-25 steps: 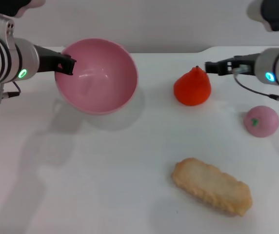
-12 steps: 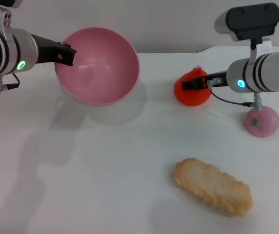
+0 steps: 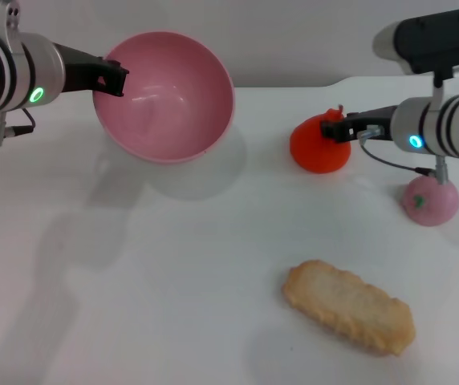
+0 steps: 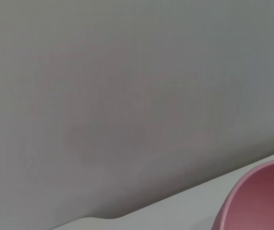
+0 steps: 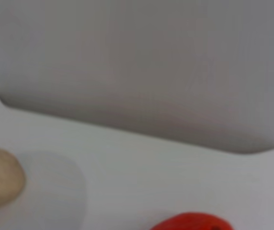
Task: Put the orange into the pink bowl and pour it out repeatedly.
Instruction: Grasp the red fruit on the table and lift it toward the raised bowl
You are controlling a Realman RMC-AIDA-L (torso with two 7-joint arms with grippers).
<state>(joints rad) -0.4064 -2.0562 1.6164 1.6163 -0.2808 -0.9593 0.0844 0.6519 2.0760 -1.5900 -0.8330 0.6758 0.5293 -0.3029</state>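
On the white table (image 3: pixel 173 281), right of centre, the orange (image 3: pixel 318 148) looks light, smooth and tapering, best pinched across its wide belly. Right gripper (image 3: pixel 340 128) is at its top, closed on it or not I cannot tell. Left gripper (image 3: pixel 111 79) clamps the raised, tilted pink bowl (image 3: pixel 169 108) by its rim.

Setting: a robot test bench in a lab. Indicators: bare white tabletop (image 3: pixel 173 305), plain grey backdrop wall (image 4: pixel 127 96), and toy foods only, such as a foam bread piece (image 3: pixel 348 306).
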